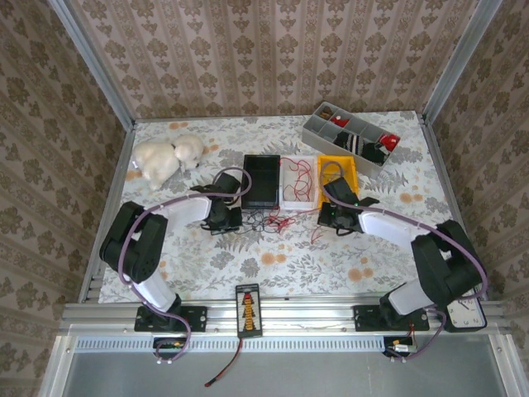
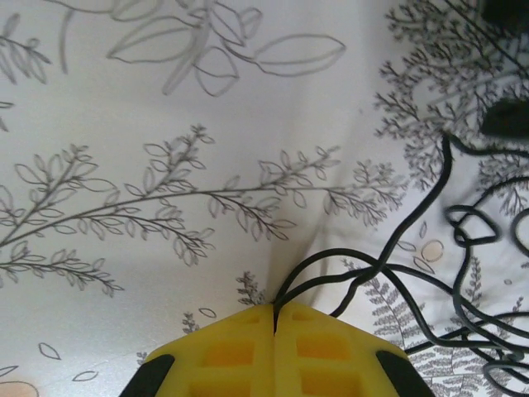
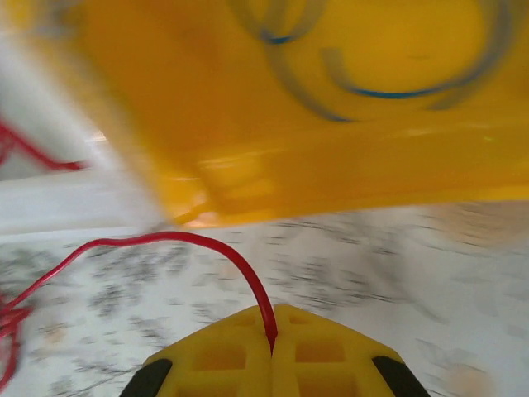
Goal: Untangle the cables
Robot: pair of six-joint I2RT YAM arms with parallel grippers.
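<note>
The loose tangle of thin red and black cables lies on the floral-patterned desk, between the two arms. The left tool, yellow jaws pressed together, pinches a thin black wire at the tangle's left side. The right tool likewise nips a thin red wire beside the yellow plastic tray (a blue cable already coils inside). Gripping one colour per side probably lets opposite pulls draw the strands apart.
</note>
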